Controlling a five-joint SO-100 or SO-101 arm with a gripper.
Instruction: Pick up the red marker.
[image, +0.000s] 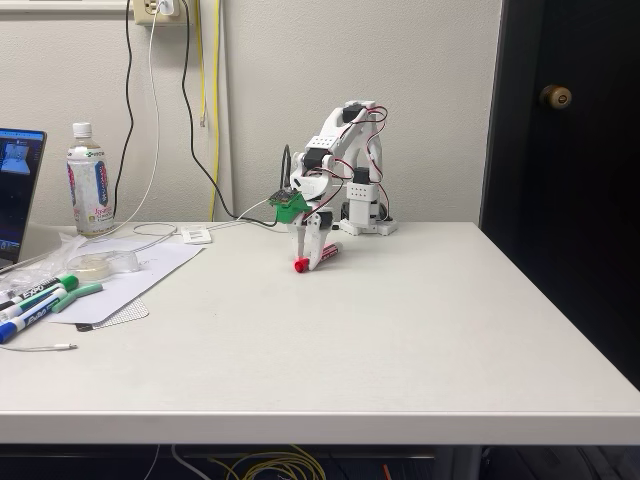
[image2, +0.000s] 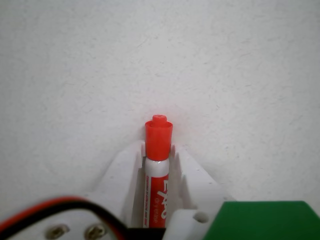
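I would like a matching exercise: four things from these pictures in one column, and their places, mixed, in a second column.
Things:
1. red marker
2. plastic bottle
3. blue-capped markers
4. door knob

Places (fixed view):
A. upright at the table's far left, by the wall
B. on the dark door, upper right
C. between the fingers of the gripper
D. lying at the table's left edge

Pairs: 1-C, 2-A, 3-D, 4-B

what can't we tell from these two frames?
- Red marker: its rear end runs under the pincer body at the bottom edge in the wrist view.
- Lift-off: in the fixed view the marker is too small to tell whether it touches the table.
- Markers at the left: cut off by the frame edge, count unclear.
- Bottle label: too small to read.
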